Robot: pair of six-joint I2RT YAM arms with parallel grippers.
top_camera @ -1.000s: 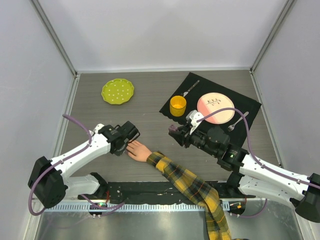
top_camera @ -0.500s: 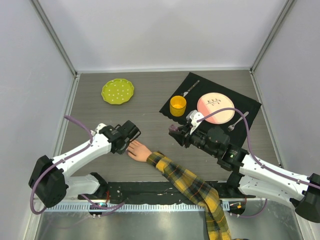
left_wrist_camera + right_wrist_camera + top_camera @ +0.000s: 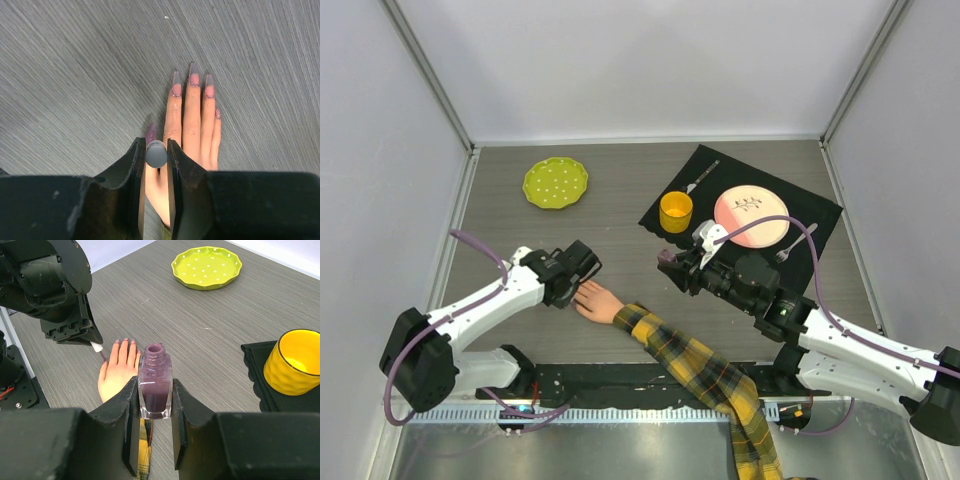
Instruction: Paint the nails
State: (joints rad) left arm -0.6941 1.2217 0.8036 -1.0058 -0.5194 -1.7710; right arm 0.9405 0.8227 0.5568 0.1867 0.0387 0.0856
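The left hand (image 3: pixel 156 147) is clamped on a grey round-capped polish brush (image 3: pixel 156 155) at lower centre of the left wrist view, over the thumb of the pale peach mannequin hand (image 3: pixel 192 130). The nails (image 3: pixel 193 77) lie at centre frame on the grey tabletop (image 3: pixel 75 75). The right hand (image 3: pixel 155 390) grips an open purple glass polish bottle (image 3: pixel 155 367). Risk: the nails are narrow, so a slight sideways error would likely smear polish onto the skin.

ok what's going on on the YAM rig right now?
It's painting nails on the mannequin hand. The left gripper is shut on the polish brush by its cap, poised over the thumb side. The right gripper holds the open purple polish bottle upright, off to the side of the hand. Only the thumb nail already shows purple polish; I can't tell about the little finger.
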